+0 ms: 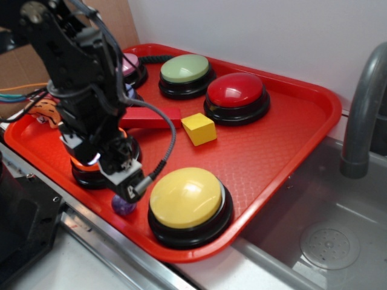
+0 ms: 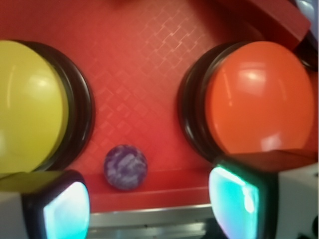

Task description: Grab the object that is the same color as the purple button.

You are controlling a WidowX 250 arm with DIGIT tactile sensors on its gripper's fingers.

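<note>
A red plastic tray point(image 1: 284, 145) with a fine diamond-textured floor sits on a metal counter point(image 1: 121, 266) beside a stainless sink point(image 1: 326, 241), whose round drain and grey faucet point(image 1: 363, 115) show at the right; a plain white wall point(image 1: 254, 30) rises behind, and a brown board stands at the far left. On the tray are a yellow button point(image 1: 186, 196) at the near edge, an orange button point(image 2: 259, 97) just beside it under the arm, a red button point(image 1: 236, 92) and a green button point(image 1: 185, 68) toward the back, a pink button point(image 1: 132, 62) partly hidden behind the arm, and only a sliver of the purple button point(image 1: 129, 90) showing beside the arm's body. A yellow cube point(image 1: 199, 128) lies between the red and yellow buttons, with a red block point(image 1: 154, 118) close to its left. The small purple speckled ball point(image 2: 125, 167) rests on the tray floor against the near rim, between the yellow and orange buttons and touching neither. The tool point(image 2: 149, 204) hangs low over that spot with its jaws spread wide, one pad on each side of the ball in the wrist view, not touching it; the exterior view shows the ball just below the tool's tip. The pads glow bluish-white. No readable writing shows on any surface.
</note>
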